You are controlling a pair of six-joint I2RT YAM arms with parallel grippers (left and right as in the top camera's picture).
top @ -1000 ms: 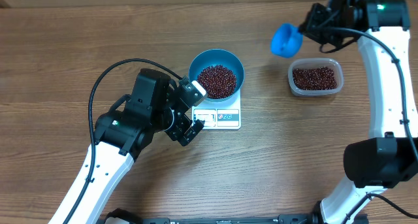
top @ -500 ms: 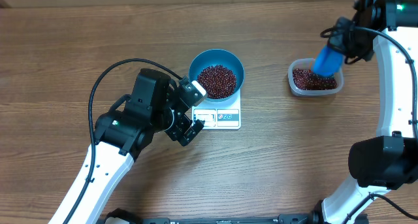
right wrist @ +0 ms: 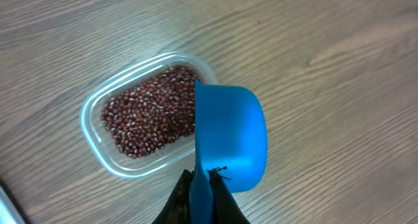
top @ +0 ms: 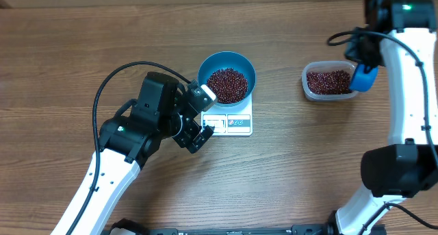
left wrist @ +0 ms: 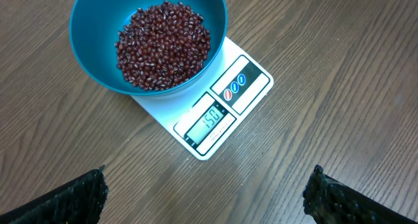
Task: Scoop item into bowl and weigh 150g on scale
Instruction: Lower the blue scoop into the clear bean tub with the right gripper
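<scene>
1. The right gripper (right wrist: 204,186) is clenched tight on the handle of the scoop (right wrist: 230,136).
2. The scoop hangs at the right end of the tub (right wrist: 87,129). Its cup reaches a little over the rim. I cannot tell if there is anything inside the scoop.
3. Some beans lie in the tub.
4. The left gripper (left wrist: 206,196) is spread wide and grasps nothing. It hovers well above the scale (left wrist: 251,77) and looks down on it.
5. The bowl (left wrist: 91,41) sits on the scale with a heap of beans (left wrist: 163,44) in it. The digits in the little window look close to the wanted weight, but they are small to read.
6. What could go wrong: the scoop could knock the tub's rim. Then the light tub may slide or tip and spill.
7. One more scoop of beans in the bowl would likely make it too heavy.
8. The left gripper is well above the scale. A bump there could push the bowl or change the reading.
9. Room to move: the tub is well apart from the scale, with bare table (top: 68,57) between them. There is lots of bare wood in front too. The table's far edge is not far behind the tub.
</scene>
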